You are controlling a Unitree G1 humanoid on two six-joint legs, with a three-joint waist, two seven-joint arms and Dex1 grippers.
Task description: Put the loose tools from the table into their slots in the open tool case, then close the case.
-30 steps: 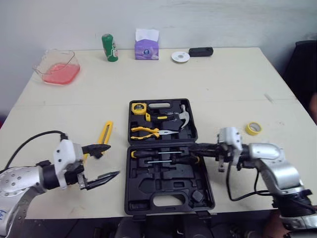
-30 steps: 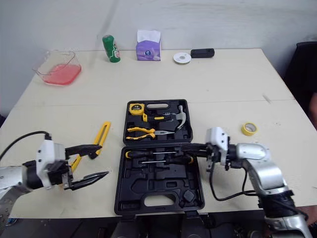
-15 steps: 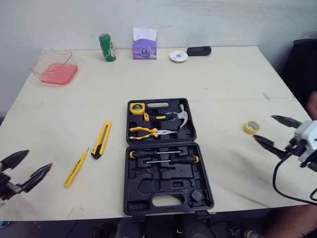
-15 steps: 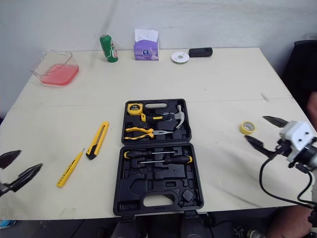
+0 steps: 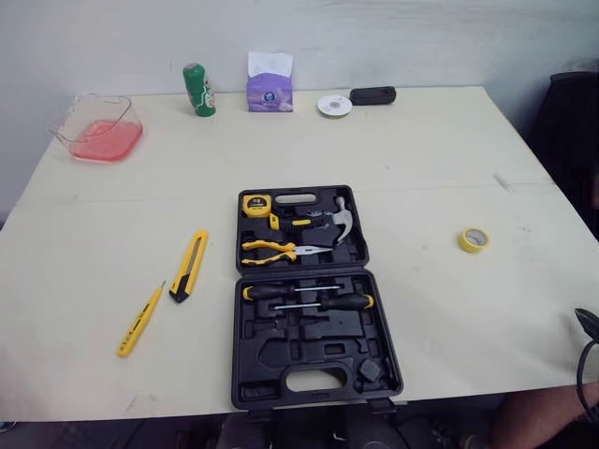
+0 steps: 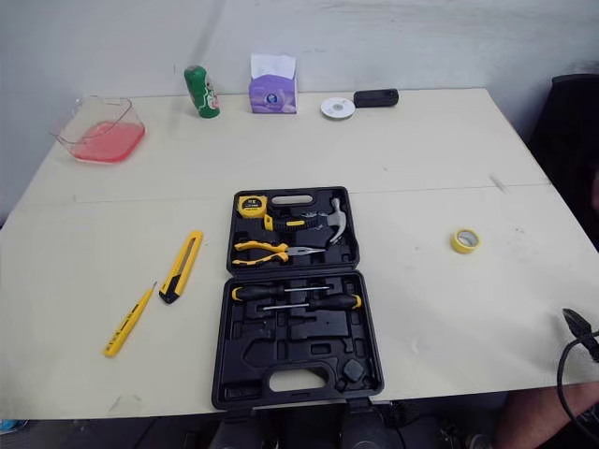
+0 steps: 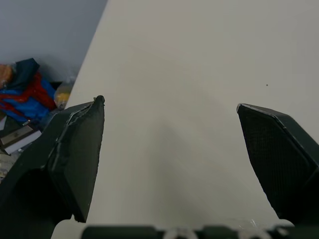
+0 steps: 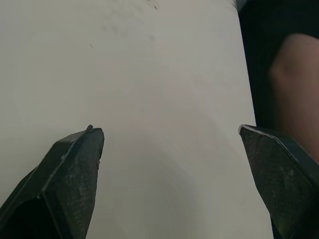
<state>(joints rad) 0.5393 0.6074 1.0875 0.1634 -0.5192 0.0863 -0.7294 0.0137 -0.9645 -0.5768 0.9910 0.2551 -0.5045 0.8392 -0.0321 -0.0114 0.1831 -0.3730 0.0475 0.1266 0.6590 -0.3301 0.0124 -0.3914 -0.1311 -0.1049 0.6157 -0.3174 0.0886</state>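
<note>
The black tool case (image 5: 271,369) lies open in the middle of the table. Its far half holds a tape measure (image 5: 259,202), pliers (image 5: 271,249) and a hammer (image 5: 335,218). Two screwdrivers (image 5: 309,299) lie in the near half. Left of the case, a yellow utility knife (image 5: 189,265) and a yellow tester pen (image 5: 140,319) rest loose on the table. My left gripper (image 7: 169,107) is open over bare tabletop. My right gripper (image 8: 167,130) is open too, above the table close to its edge. Neither holds anything.
A yellow tape roll (image 5: 474,239) sits right of the case. Along the far edge stand a pink container (image 5: 95,128), a green can (image 5: 197,90), a purple tissue box (image 5: 270,84), a white roll (image 5: 328,106) and a black pouch (image 5: 372,94). A person's limb (image 8: 294,74) is beyond the table's edge.
Both arms have drawn back from the case to the table's sides. The right gripper, shut at the screwdriver in the case before, has opened and left it there.
</note>
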